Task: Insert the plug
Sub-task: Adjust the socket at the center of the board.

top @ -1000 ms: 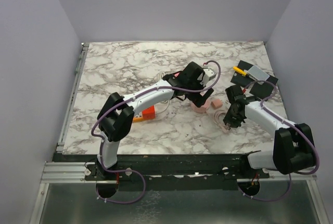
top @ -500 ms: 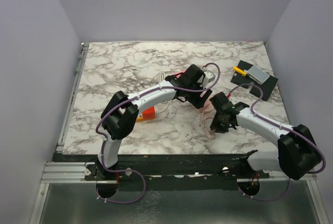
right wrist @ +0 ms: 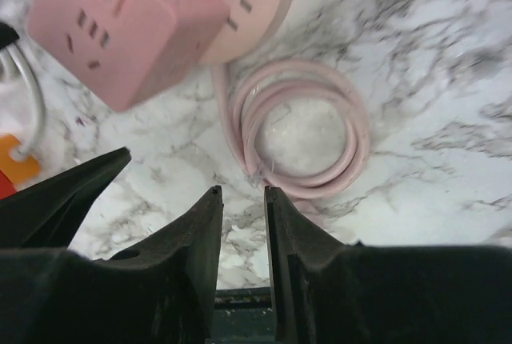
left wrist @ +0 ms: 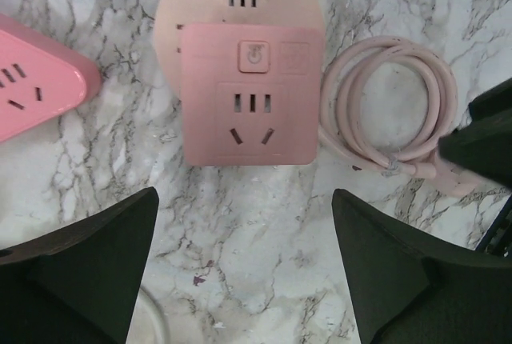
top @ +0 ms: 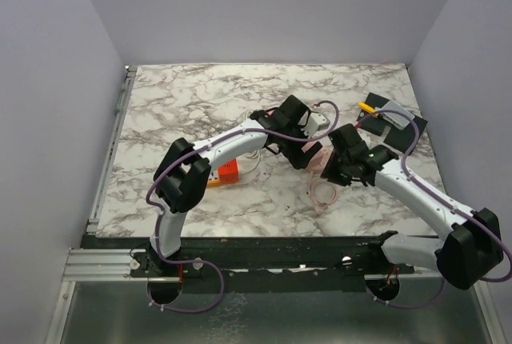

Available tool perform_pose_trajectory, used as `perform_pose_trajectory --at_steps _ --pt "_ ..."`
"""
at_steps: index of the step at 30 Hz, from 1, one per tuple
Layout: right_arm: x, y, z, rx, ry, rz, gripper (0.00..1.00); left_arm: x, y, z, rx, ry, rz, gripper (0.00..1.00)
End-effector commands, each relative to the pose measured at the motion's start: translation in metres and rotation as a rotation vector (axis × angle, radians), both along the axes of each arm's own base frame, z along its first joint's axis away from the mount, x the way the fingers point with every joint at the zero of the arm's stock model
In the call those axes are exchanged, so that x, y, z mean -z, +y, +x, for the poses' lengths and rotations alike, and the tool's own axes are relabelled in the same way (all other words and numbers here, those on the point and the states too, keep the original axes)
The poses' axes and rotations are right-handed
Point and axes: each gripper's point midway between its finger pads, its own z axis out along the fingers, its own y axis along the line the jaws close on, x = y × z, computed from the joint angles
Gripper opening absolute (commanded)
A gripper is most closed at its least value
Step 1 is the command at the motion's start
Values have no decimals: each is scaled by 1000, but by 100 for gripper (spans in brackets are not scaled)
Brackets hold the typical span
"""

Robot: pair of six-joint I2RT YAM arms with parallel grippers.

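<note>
A pink socket cube [left wrist: 252, 96] stands on a round pink base [left wrist: 232, 0] on the marble. It also shows in the right wrist view [right wrist: 120, 28]. Its pink cable lies in a coil [left wrist: 392, 112] beside it, also visible from above [top: 322, 192] and in the right wrist view [right wrist: 300, 128]. A second pink adapter [left wrist: 36, 76] lies left of the cube. My left gripper [left wrist: 244, 264] is wide open and empty, just short of the cube. My right gripper [right wrist: 242, 192] hovers over the coil's near edge, its jaws a narrow gap apart with nothing between them. The cable's plug end is mostly hidden.
An orange block [top: 226, 172] and a white cable [top: 256, 160] lie under the left arm. A black mat [top: 412, 132] with a grey device [top: 396, 114] and a yellow piece [top: 368, 107] lies at the far right. The two grippers are close together.
My right arm has swung left and away from me toward the cube, and the pink coil has shifted left with it. My left gripper has barely moved.
</note>
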Motion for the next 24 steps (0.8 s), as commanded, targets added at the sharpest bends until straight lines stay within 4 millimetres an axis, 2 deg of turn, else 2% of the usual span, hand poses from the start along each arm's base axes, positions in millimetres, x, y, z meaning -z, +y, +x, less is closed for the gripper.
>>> perform_pose_trajectory --at_steps 1,5,12,15,17,19,21,24 --pt "-22 -39 9 70 -58 -67 33 -50 1 9 53 -35 -116 93" --pt "-26 -60 14 107 -61 -100 32 -55 -6 1 72 -6 -173 99" --pt "-40 -103 21 169 -90 -121 30 -40 -24 3 51 69 -214 99" --pt "-46 -116 24 186 -104 -120 31 -35 -30 4 66 36 -199 99" --pt "-49 -121 28 192 -111 -112 32 -27 -32 8 68 -8 -167 99" --pt "-50 -124 34 196 -113 -100 29 -18 -36 15 75 -39 -138 99" --pt "-52 -124 40 197 -118 -90 26 -11 -37 30 75 -94 -103 99" --pt "-55 -124 47 188 -122 -87 26 -7 -38 40 103 -114 -84 99"
